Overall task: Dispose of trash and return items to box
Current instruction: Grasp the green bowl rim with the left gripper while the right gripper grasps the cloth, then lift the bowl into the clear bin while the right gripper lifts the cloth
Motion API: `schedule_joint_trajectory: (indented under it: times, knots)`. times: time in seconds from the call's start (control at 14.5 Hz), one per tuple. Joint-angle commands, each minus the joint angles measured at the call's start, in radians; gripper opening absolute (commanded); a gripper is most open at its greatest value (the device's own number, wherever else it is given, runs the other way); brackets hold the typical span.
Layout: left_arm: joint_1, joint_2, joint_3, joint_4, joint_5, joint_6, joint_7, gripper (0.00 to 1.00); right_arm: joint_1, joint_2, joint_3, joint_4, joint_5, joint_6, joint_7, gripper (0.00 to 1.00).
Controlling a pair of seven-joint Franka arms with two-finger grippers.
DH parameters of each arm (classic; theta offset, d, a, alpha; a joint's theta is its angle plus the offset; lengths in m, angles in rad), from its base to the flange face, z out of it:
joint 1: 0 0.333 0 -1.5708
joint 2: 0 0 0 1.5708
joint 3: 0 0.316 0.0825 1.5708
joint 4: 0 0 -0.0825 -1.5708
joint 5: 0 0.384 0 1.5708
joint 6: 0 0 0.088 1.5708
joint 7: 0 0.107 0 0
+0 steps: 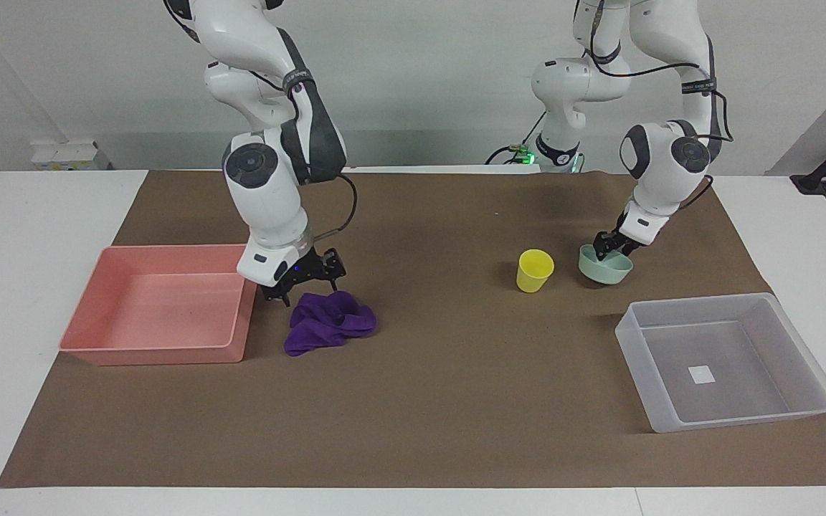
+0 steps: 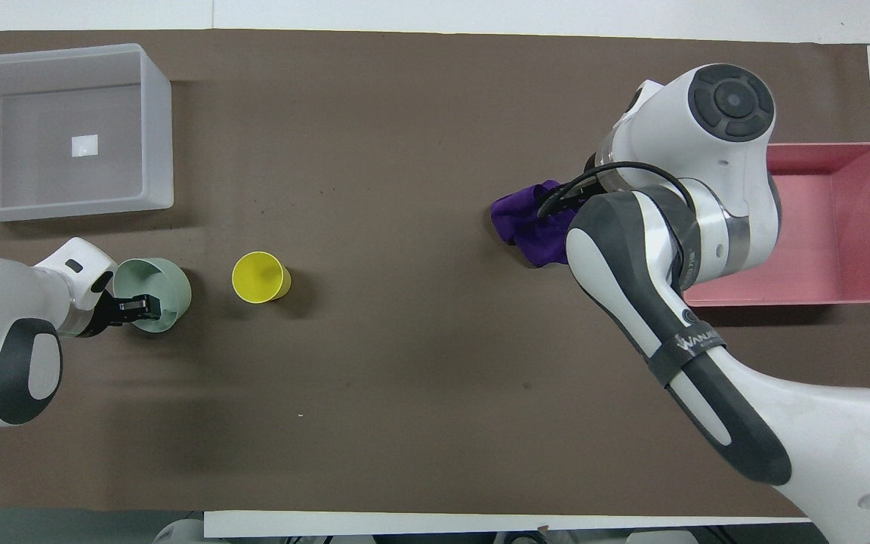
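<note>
The purple cloth wad (image 1: 330, 322) lies on the brown mat beside the pink tray. My right gripper (image 1: 305, 287) is open and hangs well above the cloth's side nearest the pink tray. In the overhead view the right arm covers part of the cloth (image 2: 523, 227) and hides the gripper. My left gripper (image 1: 610, 245) is closing on the rim of the mint-green bowl (image 1: 606, 266), which is tilted. The overhead view shows the left gripper (image 2: 134, 305) and the bowl (image 2: 157, 291) too. The yellow cup (image 1: 534, 270) stands upright beside the bowl. The clear box (image 1: 696, 302) is empty.
The salmon-pink tray (image 1: 155, 355) is empty and sits at the right arm's end of the table. The clear box (image 2: 155, 121) sits at the left arm's end, farther from the robots than the bowl. The brown mat (image 1: 456, 401) covers the table.
</note>
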Motion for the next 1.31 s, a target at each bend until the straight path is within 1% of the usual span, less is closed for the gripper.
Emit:
schedule_joint_trajectory:
  times: [0.0, 0.07, 0.21, 0.28, 0.34, 0.41, 0.48, 0.55, 0.62, 0.76, 0.9, 1.03, 1.1, 1.17, 1.24]
  knots:
    - [0.005, 0.006, 0.002, 0.007, 0.013, 0.019, -0.012, 0.00, -0.008, 0.069, 0.003, 0.000, 0.024, 0.089, -0.025, 1.00]
    - [0.005, 0.008, 0.002, 0.012, 0.013, 0.016, -0.012, 0.00, -0.005, 0.093, 0.004, -0.002, 0.025, 0.127, -0.049, 1.00]
    - [0.003, 0.012, 0.002, 0.035, 0.013, 0.003, -0.012, 0.00, 0.000, 0.126, 0.004, -0.008, 0.025, 0.164, -0.068, 1.00]
    - [0.002, 0.017, 0.002, 0.056, 0.013, -0.019, -0.013, 0.00, 0.000, 0.140, 0.004, -0.012, 0.024, 0.171, -0.070, 0.98]
    - [0.000, 0.034, 0.002, 0.087, 0.013, -0.053, -0.012, 0.00, -0.002, 0.143, 0.004, -0.014, 0.024, 0.180, -0.070, 0.86]
    - [-0.001, 0.041, 0.002, 0.119, 0.013, -0.090, -0.012, 0.00, -0.003, 0.143, 0.004, -0.014, 0.024, 0.168, -0.071, 0.60]
    - [-0.001, 0.045, 0.002, 0.147, 0.013, -0.119, -0.012, 0.00, -0.003, 0.143, 0.003, -0.014, 0.025, 0.160, -0.070, 0.38]
    - [0.005, 0.046, 0.002, 0.173, 0.013, -0.151, -0.012, 0.00, -0.002, 0.141, 0.003, -0.017, 0.025, 0.158, -0.066, 0.24]
    - [0.006, 0.045, 0.002, 0.214, 0.011, -0.206, -0.010, 0.00, -0.002, 0.141, 0.003, -0.017, 0.025, 0.157, -0.059, 0.13]
    - [0.006, 0.034, 0.000, 0.291, 0.007, -0.317, -0.010, 0.00, -0.002, 0.141, 0.003, -0.015, 0.027, 0.154, -0.045, 0.00]
    - [0.006, 0.014, 0.000, 0.355, -0.007, -0.418, -0.010, 0.00, -0.002, 0.141, 0.003, -0.008, 0.027, 0.152, -0.002, 0.00]
    - [0.008, -0.011, 0.005, 0.415, -0.038, -0.507, -0.010, 0.00, -0.008, 0.129, 0.003, 0.000, 0.027, 0.151, 0.001, 0.00]
    - [0.012, -0.008, 0.006, 0.467, -0.048, -0.547, -0.010, 0.00, -0.012, 0.117, 0.003, 0.003, 0.027, 0.148, 0.001, 0.00]
    - [0.037, 0.012, 0.006, 0.544, -0.070, -0.569, -0.010, 0.00, -0.012, 0.102, 0.003, 0.006, 0.027, 0.131, 0.001, 0.00]
    - [0.063, 0.062, 0.006, 0.620, -0.105, -0.554, -0.013, 0.00, -0.009, 0.086, 0.001, 0.011, 0.025, 0.100, 0.003, 0.00]
